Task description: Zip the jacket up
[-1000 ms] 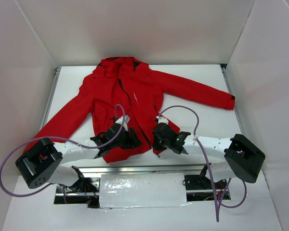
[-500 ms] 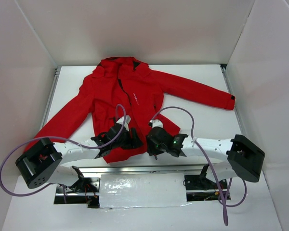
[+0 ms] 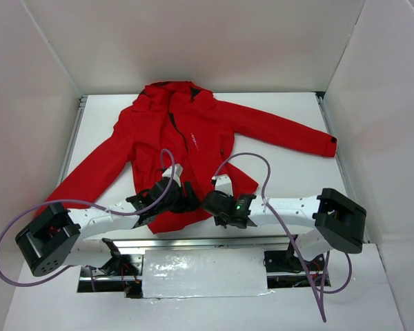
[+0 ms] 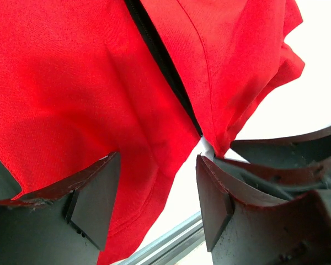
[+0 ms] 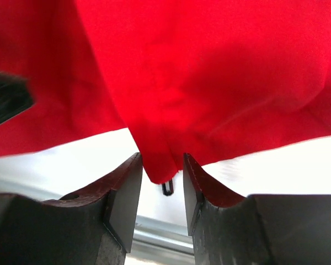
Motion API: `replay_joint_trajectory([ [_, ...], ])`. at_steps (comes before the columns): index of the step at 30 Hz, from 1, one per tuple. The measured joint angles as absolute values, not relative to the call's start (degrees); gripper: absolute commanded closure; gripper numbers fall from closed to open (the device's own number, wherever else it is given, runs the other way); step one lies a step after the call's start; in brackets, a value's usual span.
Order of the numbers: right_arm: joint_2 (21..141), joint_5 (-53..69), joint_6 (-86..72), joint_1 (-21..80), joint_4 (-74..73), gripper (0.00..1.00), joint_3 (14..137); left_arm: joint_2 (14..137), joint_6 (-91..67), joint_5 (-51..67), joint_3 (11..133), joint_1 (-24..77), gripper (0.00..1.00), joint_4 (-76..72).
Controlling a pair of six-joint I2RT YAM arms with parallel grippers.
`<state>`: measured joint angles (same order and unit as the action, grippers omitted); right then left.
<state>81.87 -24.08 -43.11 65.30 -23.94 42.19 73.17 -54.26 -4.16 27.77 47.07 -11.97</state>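
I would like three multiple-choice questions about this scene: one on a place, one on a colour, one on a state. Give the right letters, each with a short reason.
1. Where on the jacket are the left gripper and the right gripper?
A) at the hood
B) at the bottom hem
C) at a sleeve cuff

2. What colour is the jacket?
A) blue
B) red
C) green

3. How is the left gripper?
A) open
B) shut on a cuff
C) out of view

Answers:
1 B: both wrist views show the hem edge at the fingers.
2 B: the cloth is bright red in every view.
3 A: a wide gap separates its fingers.
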Motion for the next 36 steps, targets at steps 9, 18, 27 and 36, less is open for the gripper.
replay_joint_trajectory([
  [9,83.0,-27.79,-44.99,65.45,-26.35,0.85,42.59,73.03,-54.24,-4.14,27.77,47.07,0.31,-11.57],
  [18,79.09,-27.57,-44.86,65.04,-25.5,1.0,41.63,72.97,-54.11,-3.22,27.77,47.09,0.32,-11.7],
  [27,73.69,-18.37,-43.81,57.12,-15.38,1.0,32.62,74.06,-54.26,-0.38,27.77,49.19,0.34,-16.34],
  [36,61.49,-5.63,-44.16,48.93,-4.21,1.0,22.44,82.52,-57.04,4.71,26.94,50.43,0.39,-29.74],
])
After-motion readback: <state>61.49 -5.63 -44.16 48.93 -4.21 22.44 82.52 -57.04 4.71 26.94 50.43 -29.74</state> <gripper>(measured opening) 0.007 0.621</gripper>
